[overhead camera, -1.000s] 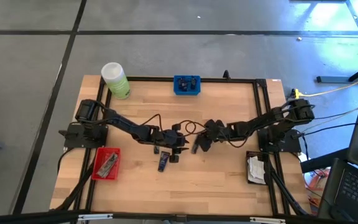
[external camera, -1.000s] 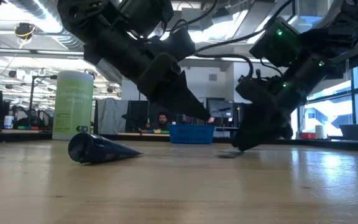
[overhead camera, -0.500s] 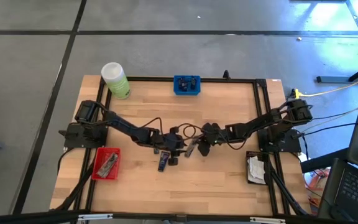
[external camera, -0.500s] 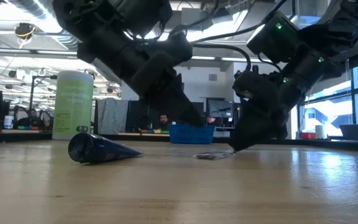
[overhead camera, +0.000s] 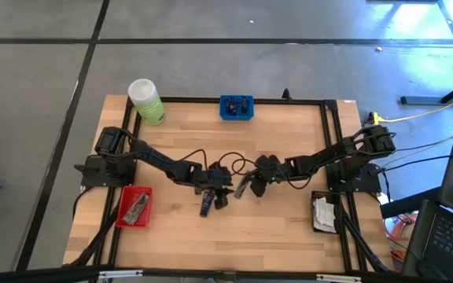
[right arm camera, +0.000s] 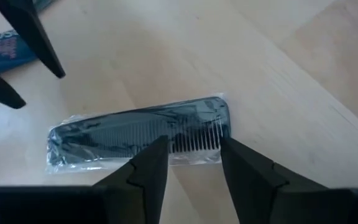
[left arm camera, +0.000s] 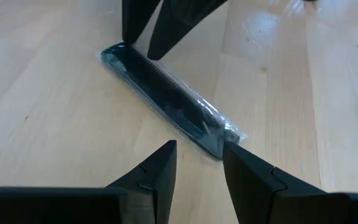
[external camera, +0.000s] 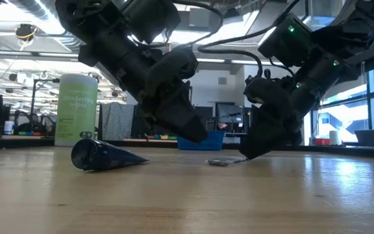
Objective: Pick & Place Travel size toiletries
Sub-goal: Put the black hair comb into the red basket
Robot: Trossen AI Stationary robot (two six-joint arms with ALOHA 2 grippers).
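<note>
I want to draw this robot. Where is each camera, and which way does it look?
High view: above the table, looking straight down; both dark arms show, meeting mid-table.
Low view: at tabletop height, looking level across; both arms come down from above.
Left wrist view: on the left arm, looking past its left end effector at the black plastic comb in a clear packet.
Right wrist view: on the right arm, past its right end effector, fingers apart.
Shared: both wrist views show the same comb, from opposite ends.

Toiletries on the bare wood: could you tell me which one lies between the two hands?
The clear-wrapped black comb, with the left hand and right hand at opposite ends; the navy tube lies apart.
</note>
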